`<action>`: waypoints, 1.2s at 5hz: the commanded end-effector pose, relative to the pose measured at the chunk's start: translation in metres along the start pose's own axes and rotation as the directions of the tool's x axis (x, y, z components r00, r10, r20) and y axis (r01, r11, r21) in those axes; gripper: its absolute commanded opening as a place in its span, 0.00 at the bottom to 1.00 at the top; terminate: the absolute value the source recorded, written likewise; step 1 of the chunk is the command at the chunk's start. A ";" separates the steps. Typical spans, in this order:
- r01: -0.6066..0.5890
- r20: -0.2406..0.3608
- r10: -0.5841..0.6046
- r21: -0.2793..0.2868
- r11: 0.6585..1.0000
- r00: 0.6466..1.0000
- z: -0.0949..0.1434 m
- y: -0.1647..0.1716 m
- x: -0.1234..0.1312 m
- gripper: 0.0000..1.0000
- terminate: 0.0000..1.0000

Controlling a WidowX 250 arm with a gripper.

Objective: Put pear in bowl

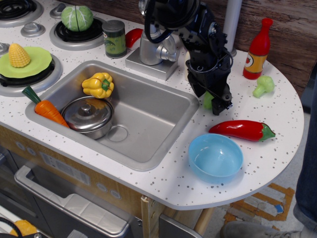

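Now only a small pale-green sliver of the pear shows, smooth and plastic-looking, on the speckled counter just right of the sink. The black gripper is down over it and covers most of it; whether its jaws are clamped on the fruit or merely around it cannot be told. Nearer the front edge sits the light-blue bowl, round, shallow and plain, with a red chili pepper lying between it and the pear.
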State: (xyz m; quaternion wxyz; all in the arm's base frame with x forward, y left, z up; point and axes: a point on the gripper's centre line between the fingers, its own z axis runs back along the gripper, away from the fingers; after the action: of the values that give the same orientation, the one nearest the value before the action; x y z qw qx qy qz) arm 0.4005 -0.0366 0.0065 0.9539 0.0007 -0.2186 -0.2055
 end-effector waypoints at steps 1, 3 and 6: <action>-0.003 -0.020 0.003 0.030 1.000 1.000 0.020 0.003 0.018 0.00 0.00; -0.100 -0.102 0.112 0.118 0.988 0.988 0.075 -0.014 0.031 0.00 0.00; -0.348 -0.169 0.396 0.257 0.902 0.903 0.095 -0.068 -0.016 0.00 0.00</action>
State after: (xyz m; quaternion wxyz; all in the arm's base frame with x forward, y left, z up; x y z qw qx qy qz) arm 0.3073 -0.0841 0.0531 0.9911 0.0981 -0.0895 0.0114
